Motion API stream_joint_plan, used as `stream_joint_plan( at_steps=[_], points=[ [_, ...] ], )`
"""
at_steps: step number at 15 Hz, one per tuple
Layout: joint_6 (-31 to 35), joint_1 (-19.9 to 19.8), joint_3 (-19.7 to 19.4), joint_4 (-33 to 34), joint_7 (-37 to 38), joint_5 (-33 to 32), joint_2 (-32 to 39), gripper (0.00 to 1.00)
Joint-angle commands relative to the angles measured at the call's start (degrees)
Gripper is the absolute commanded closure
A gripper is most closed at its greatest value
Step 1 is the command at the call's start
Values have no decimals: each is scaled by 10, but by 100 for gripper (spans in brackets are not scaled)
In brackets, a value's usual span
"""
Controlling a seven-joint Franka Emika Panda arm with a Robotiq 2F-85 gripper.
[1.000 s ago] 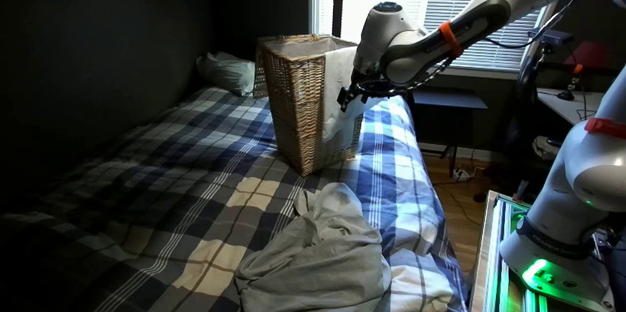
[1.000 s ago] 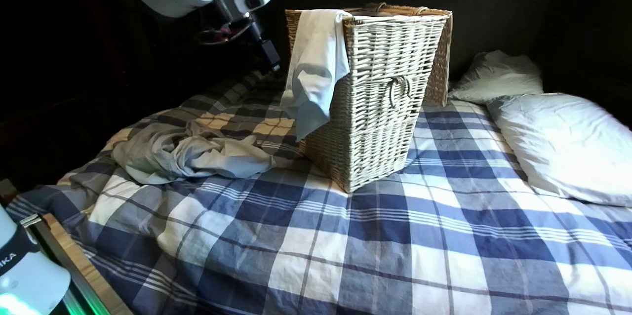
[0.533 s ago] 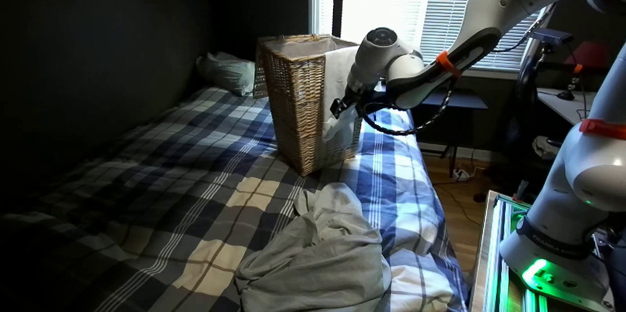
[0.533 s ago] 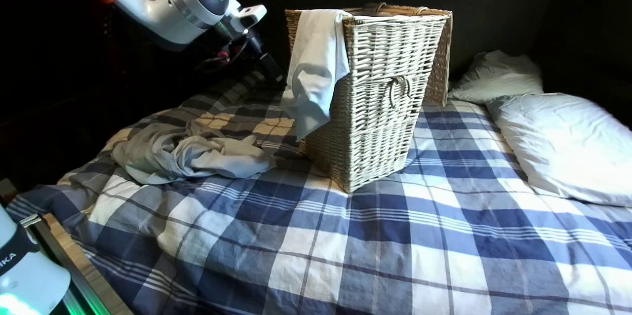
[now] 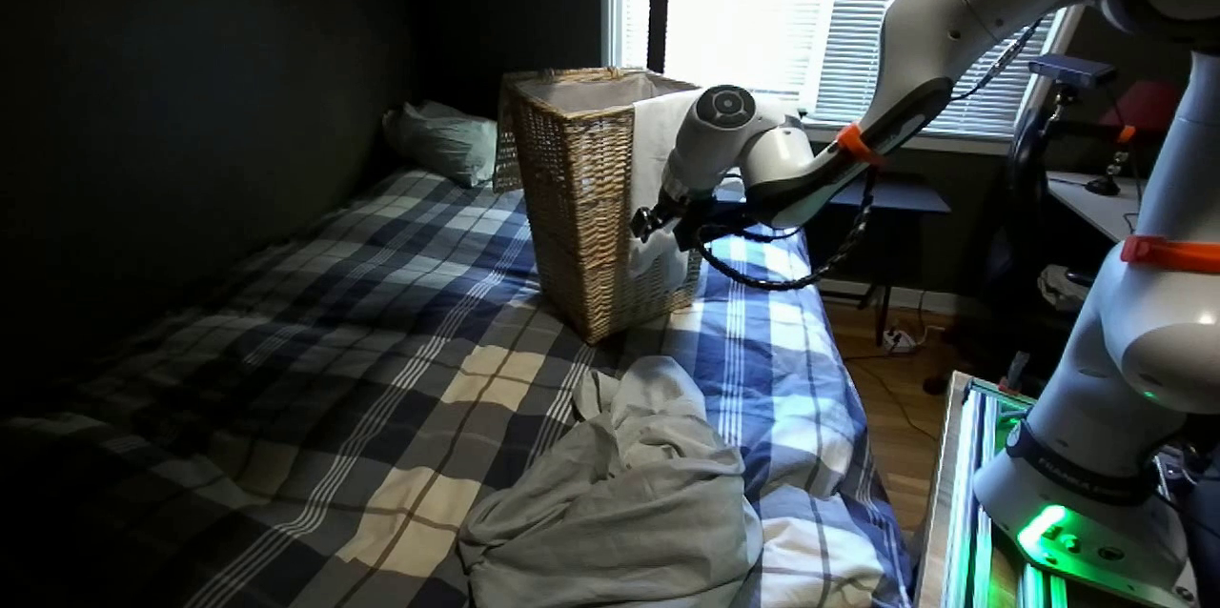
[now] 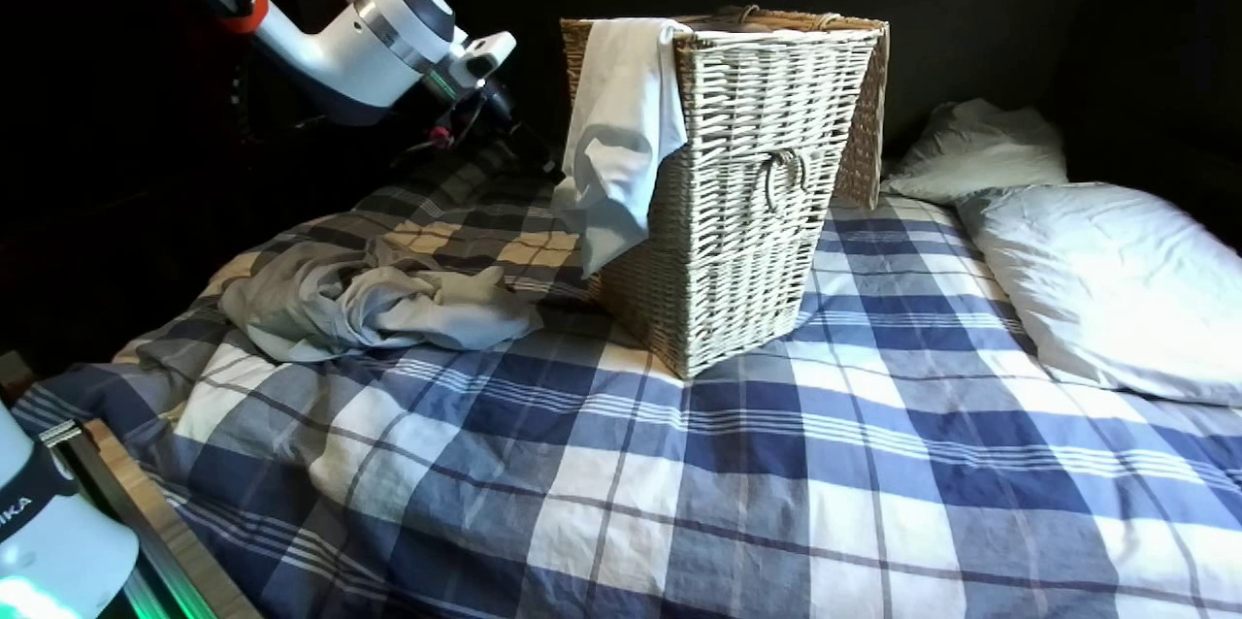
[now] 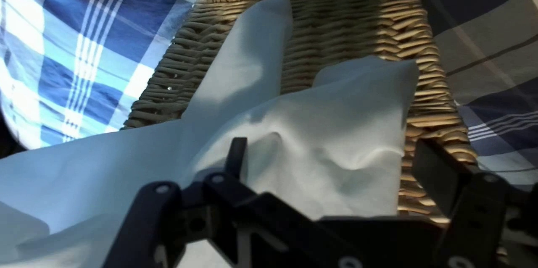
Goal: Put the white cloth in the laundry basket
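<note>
One plaid bedspread (image 6: pixel 737 503) is spread below the claw (image 7: pixel 338 163). A tall wicker laundry basket (image 6: pixel 747 279) is stood upright on it, just beside the claw, with its rim higher than the claw. Two white pillows (image 6: pixel 1116 294) are laid beyond the basket, away from the claw. A rumpled greyish cloth (image 5: pixel 620 503) is heaped on the bedspread, lower than the claw and well apart from it. The white cloth (image 7: pixel 336 121) is draped over the rim and hung down the outer wall facing the claw. The claw's fingers (image 7: pixel 237 156) are spread wide, with the white cloth seen between them in the wrist view; whether contact is made cannot be told.
</note>
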Motion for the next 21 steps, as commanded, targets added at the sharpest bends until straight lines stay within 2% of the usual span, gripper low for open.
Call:
stream_joint_plan(
  at_steps=[1,11,15,17,18,19,21],
  points=[
    [-29,17,0,32,73,-46,33,0],
    [-102,55,-11,91,145,-59,102,0],
    [-118,58,-18,111,191,-91,120,0],
    [-138,55,-16,116,190,-82,126,0],
    [-146,54,-15,117,185,-75,128,25],
    [-158,51,-10,114,165,-53,127,26],
    [-178,52,-8,112,158,-44,123,42]
  ],
)
